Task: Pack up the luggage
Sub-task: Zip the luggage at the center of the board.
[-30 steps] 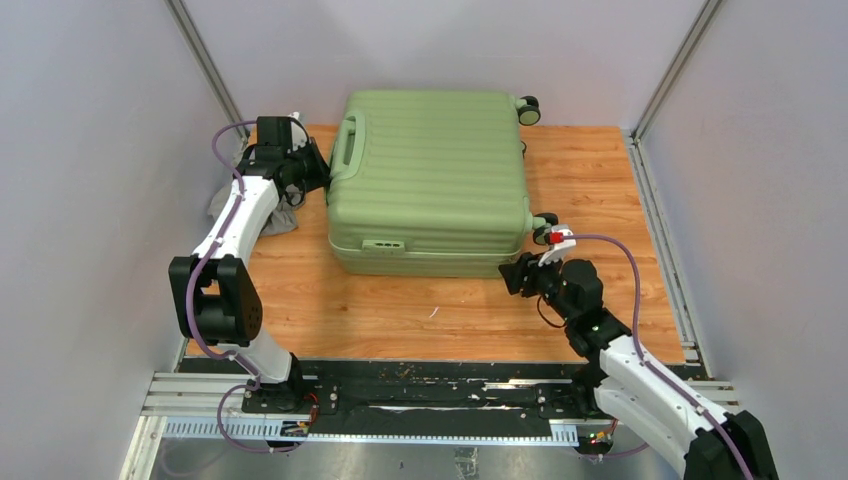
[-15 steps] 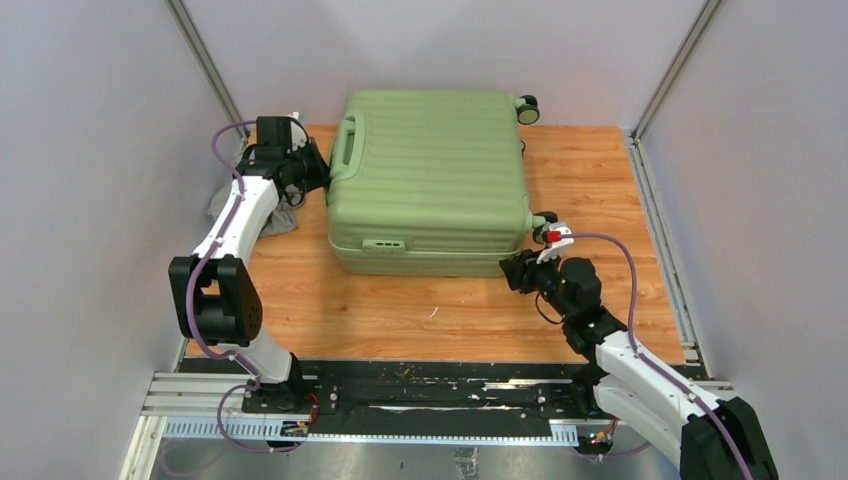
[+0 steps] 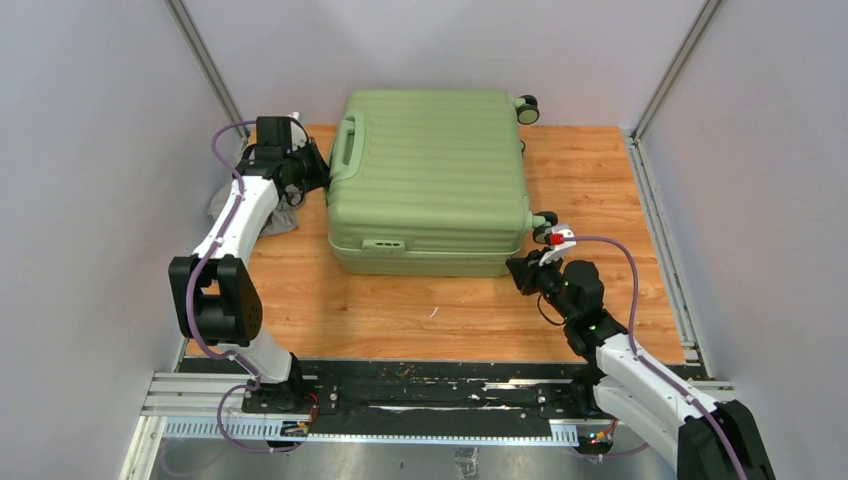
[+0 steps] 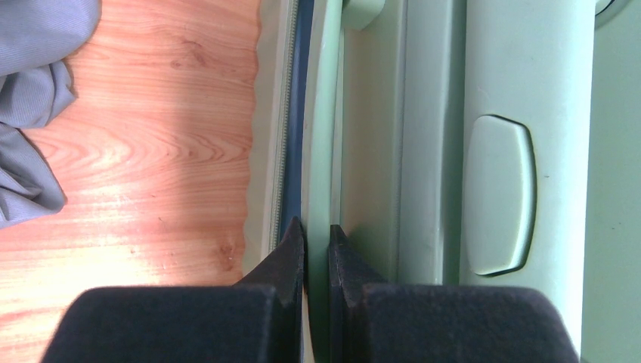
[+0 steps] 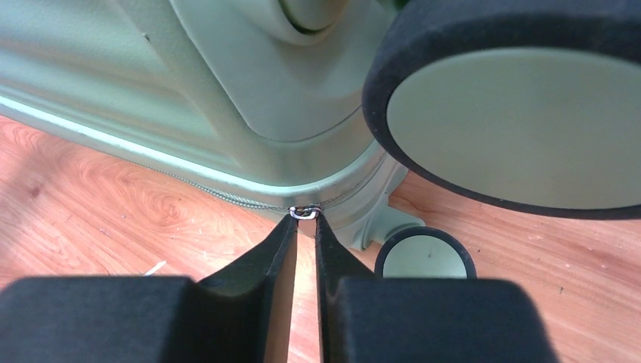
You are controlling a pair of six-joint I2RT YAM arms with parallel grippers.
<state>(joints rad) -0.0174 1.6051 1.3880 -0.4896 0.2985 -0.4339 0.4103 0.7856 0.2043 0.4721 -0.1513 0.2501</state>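
Note:
The light-green ribbed luggage (image 3: 430, 170) lies flat and slightly ajar on the wooden table, handle side to the left. My left gripper (image 3: 322, 178) is at its left side, shut on the lid's thin green rim (image 4: 317, 151), one finger on each side of it (image 4: 316, 234). My right gripper (image 3: 515, 270) is at the near right corner, below the wheel. Its jaws (image 5: 304, 223) have closed to a narrow gap and pinch the small metal zipper pull (image 5: 304, 214) on the zipper line of the luggage (image 5: 249, 91).
A grey cloth (image 3: 225, 205) lies crumpled at the left edge behind the left arm, and shows too in the left wrist view (image 4: 30, 113). Black-and-green wheels (image 5: 514, 121) (image 5: 423, 257) stand just right of my right fingers. Grey walls enclose the table.
My right gripper has narrowed its jaws onto the zipper pull. The left arm and the suitcase have not moved.

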